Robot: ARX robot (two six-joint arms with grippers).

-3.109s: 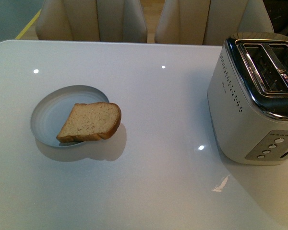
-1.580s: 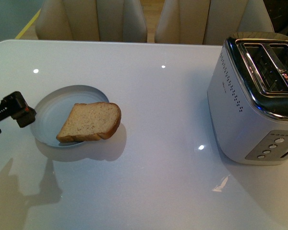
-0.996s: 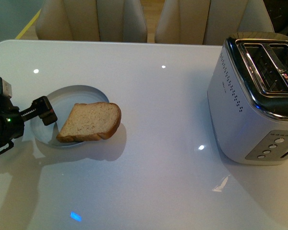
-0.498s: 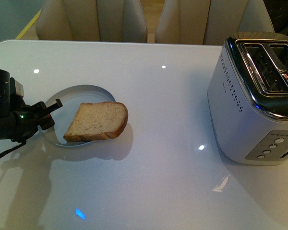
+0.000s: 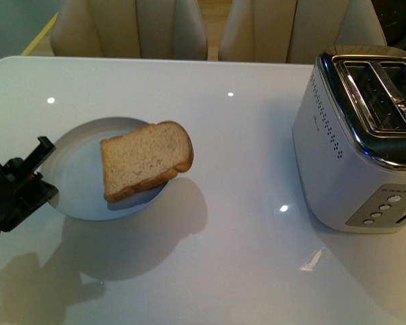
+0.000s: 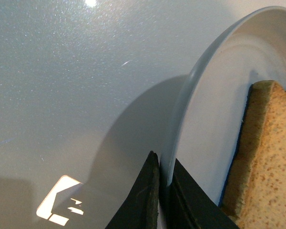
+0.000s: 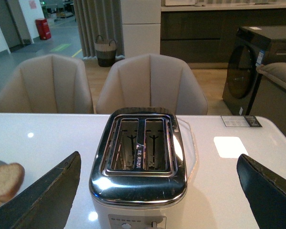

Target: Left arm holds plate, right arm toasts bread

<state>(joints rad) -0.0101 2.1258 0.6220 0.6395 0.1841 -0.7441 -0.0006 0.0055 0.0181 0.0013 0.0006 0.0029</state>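
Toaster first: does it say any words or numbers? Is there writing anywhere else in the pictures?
Nothing here reads clearly.
On the toaster: a red and white mark between the slots, too blurred to read.
On the card beside it: dark print, too small to read.
On the plate and the bread: no writing.

From the body camera we look down and ahead over the glossy white counter (image 5: pixel 243 257), with the silver two-slot toaster (image 5: pixel 338 156) at three o'clock and the round pale blue-grey plate (image 5: pixel 78 176) at nine. Our left wrist camera sits close against that plate's rim. Our right wrist camera faces twelve o'clock over the toaster. All three views share the speckled brown-crusted bread slice (image 5: pixel 145 159).
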